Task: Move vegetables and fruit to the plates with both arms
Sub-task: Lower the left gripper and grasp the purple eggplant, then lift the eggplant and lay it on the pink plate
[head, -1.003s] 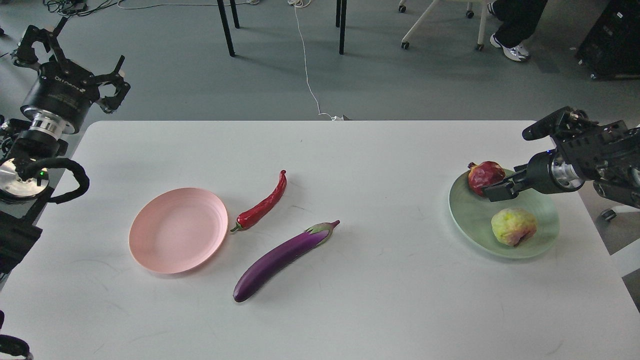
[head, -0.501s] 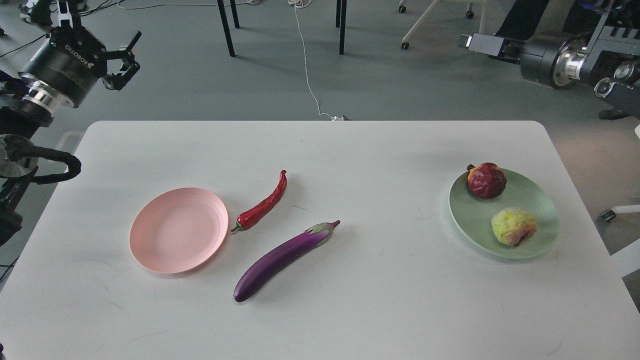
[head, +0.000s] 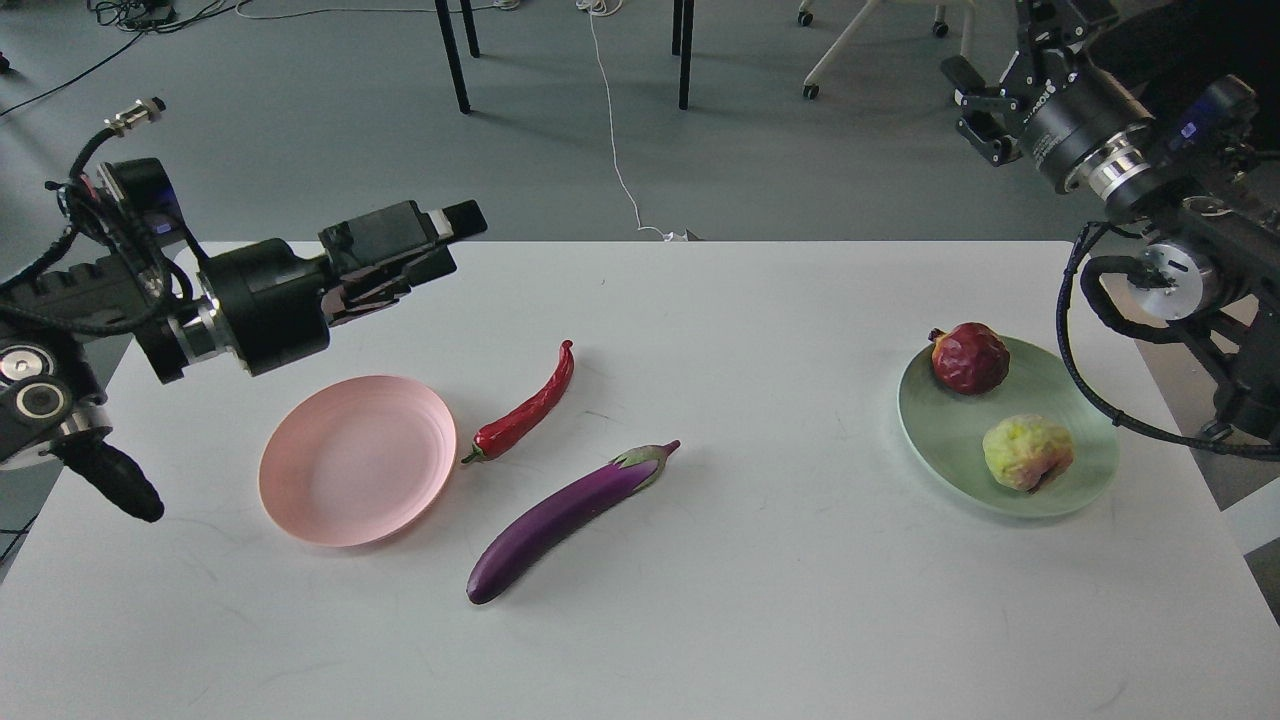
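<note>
Both of our grippers are empty at this moment. Our left gripper (head: pixel 440 235) hangs above the worktop (head: pixel 700 600) near its far left corner, pointing toward the middle; from this angle we cannot tell for certain how wide its fingers stand. It touches nothing. Our right gripper (head: pixel 985 90) is raised beyond the far right corner, over the floor, its claws turned away from us, and wide open; nothing is in it.

Going from the largest thing down: the worktop carries the mint green plate (head: pixel 1085 490) close to the right edge, and the pink plate (head: pixel 340 500) toward the left edge, bare. The eggplant (head: pixel 560 520) lies on the worktop between the middle and the near edge, slanting, its calyx pointing to the far right. The bumpy yellow-green fruit (head: pixel 1028 452) sits on the green plate nearer us, and the pomegranate (head: pixel 970 357) on the same plate's far rim. The chili pepper (head: pixel 525 408) lies just beside the pink plate, its green stem nearly touching the rim.

We judge the fruit half finished and the vegetable half in hand. The next move calls for our left gripper to be open, come down over the chili or the eggplant, and pinch it across its narrow width before carrying it to the pink plate.
</note>
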Motion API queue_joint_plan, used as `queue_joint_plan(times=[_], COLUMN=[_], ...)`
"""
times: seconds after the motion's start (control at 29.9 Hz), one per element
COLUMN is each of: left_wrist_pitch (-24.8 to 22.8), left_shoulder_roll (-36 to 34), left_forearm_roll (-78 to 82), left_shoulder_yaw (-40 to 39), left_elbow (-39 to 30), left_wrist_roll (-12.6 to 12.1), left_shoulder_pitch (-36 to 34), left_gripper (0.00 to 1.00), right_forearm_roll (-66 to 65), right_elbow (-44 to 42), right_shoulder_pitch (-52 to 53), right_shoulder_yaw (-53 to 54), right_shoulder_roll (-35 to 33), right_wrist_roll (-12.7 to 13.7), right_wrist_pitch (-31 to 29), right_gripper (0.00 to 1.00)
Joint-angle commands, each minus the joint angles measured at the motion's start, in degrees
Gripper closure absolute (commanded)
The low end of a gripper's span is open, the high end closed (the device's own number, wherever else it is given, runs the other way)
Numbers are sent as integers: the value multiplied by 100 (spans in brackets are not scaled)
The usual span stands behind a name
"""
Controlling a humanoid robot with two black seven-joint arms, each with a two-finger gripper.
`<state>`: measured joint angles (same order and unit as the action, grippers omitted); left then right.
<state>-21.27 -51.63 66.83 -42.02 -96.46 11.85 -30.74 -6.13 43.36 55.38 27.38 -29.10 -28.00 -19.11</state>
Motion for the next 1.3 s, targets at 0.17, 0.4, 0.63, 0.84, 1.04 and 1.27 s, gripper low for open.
queue_joint_plan(times=[0.17, 0.4, 0.63, 0.84, 1.04, 1.27], left_wrist_pitch=[-27, -448, -449, -431, -414, -290], left_shoulder_roll=[398, 1462, 1876, 1876, 1823, 1246], left_forearm_roll=[3448, 5338, 5817, 5817, 5817, 5440], left_shoulder_yaw=[932, 1846, 2154, 2198, 2172, 1611], left_elbow=[-427, -208, 680, 769, 707, -398], left_wrist_roll=[-51, -419, -807, -939, -1080, -1089], left_shoulder_pitch=[25, -300, -266, -213, -81, -98], left_gripper=[10, 25, 40, 61, 95, 94], right_forearm_roll=[1518, 1553, 1553, 1536, 1536, 1527], right_elbow=[427, 814, 1016, 1008, 1008, 999], right_shoulder_pitch=[-1563, -2531, -2620, -2620, -2576, -2559], right_shoulder_yaw=[1426, 1946, 2051, 2095, 2087, 2087], right_shoulder_roll=[106, 300, 221, 230, 282, 248], right_wrist_roll=[0, 0, 0, 0, 0, 0], right_wrist_pitch=[-889, -889, -889, -889, -889, -889], right_gripper=[1, 1, 1, 1, 1, 1])
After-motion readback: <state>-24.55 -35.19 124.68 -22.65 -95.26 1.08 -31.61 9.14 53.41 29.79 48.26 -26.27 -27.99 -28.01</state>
